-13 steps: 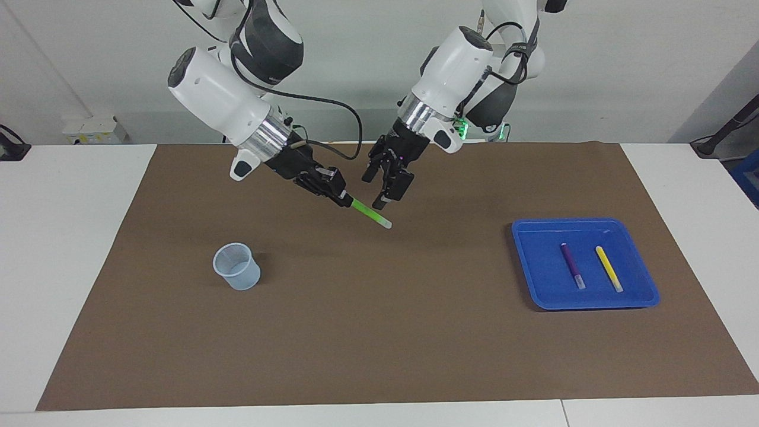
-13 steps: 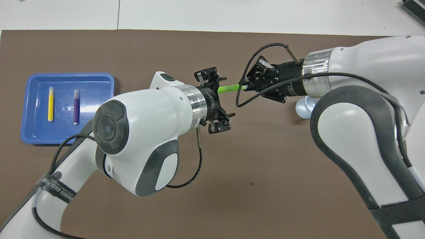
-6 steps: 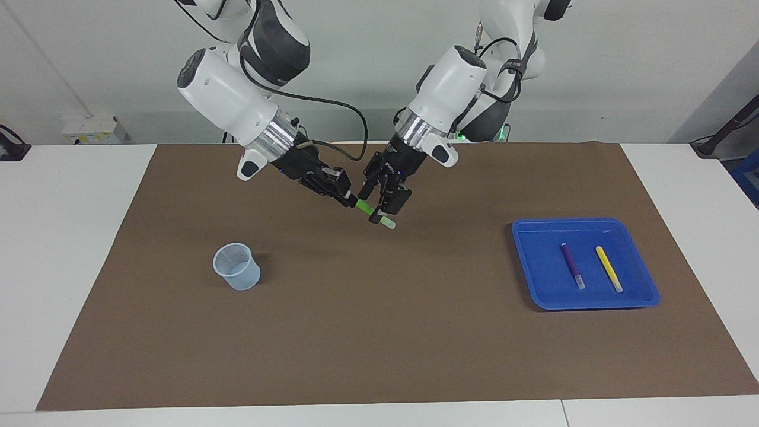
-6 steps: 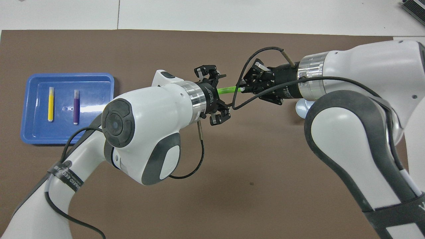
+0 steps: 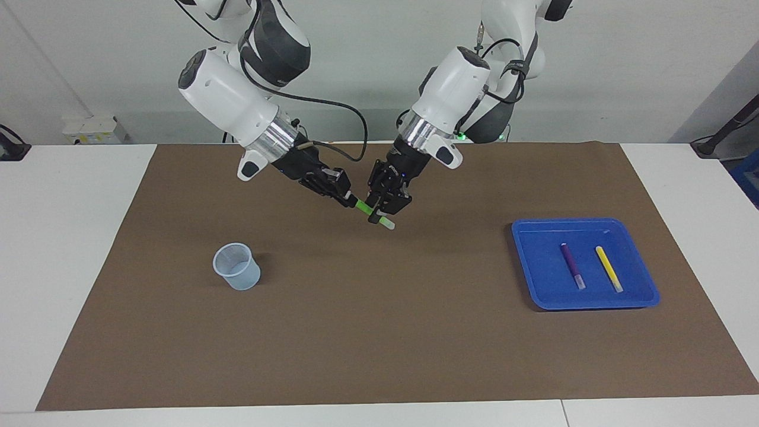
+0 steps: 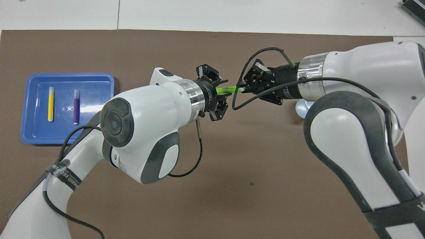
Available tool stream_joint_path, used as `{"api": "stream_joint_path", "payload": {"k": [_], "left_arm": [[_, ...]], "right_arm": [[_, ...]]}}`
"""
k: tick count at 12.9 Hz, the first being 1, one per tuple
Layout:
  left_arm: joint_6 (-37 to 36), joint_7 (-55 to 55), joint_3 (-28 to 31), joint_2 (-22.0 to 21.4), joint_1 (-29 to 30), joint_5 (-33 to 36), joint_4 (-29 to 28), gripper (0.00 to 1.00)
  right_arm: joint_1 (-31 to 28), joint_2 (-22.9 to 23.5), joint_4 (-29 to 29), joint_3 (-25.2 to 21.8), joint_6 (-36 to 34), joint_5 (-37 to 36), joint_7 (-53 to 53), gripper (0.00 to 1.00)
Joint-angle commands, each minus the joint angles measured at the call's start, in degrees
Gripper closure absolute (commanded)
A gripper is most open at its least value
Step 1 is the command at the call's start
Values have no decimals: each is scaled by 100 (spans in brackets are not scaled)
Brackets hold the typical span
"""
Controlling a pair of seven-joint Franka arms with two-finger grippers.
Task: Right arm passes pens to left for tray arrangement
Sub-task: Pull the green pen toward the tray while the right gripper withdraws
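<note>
My right gripper (image 5: 345,198) is shut on the green pen (image 5: 363,206) and holds it in the air over the middle of the brown mat. My left gripper (image 5: 380,213) is closing around the same pen toward its pale end (image 5: 388,224). The overhead view shows the green pen (image 6: 226,89) bridging the left gripper (image 6: 223,95) and the right gripper (image 6: 244,88). The blue tray (image 5: 536,261) lies toward the left arm's end of the table. It holds the purple pen (image 5: 572,265) and the yellow pen (image 5: 608,268), side by side and apart.
A small translucent cup (image 5: 237,267) stands upright on the mat toward the right arm's end, farther from the robots than the grippers. In the overhead view most of the tray (image 6: 96,109) shows and the cup (image 6: 302,108) is mostly hidden under the right arm.
My left gripper moved in onto the green pen's pale end and its fingers are closing around it. My right gripper kept holding the pen and barely shifted.
</note>
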Motion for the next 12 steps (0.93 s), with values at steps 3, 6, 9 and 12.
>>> {"api": "stream_joint_path", "payload": {"k": [3, 6, 9, 12], "left_arm": [[-19, -16, 36, 15, -57, 310, 52, 100], [-63, 2, 28, 15, -48, 494, 44, 100], [-142, 333, 27, 15, -92, 697, 26, 100], [-624, 1395, 27, 6, -66, 715, 52, 100]], "right_arm": [[-14, -169, -201, 13, 94, 155, 0, 100], [-14, -160, -192, 13, 120, 137, -26, 100], [-14, -151, -166, -4, 112, 40, -245, 47], [-110, -151, -8, -31, 7, -538, -255, 0]]}}
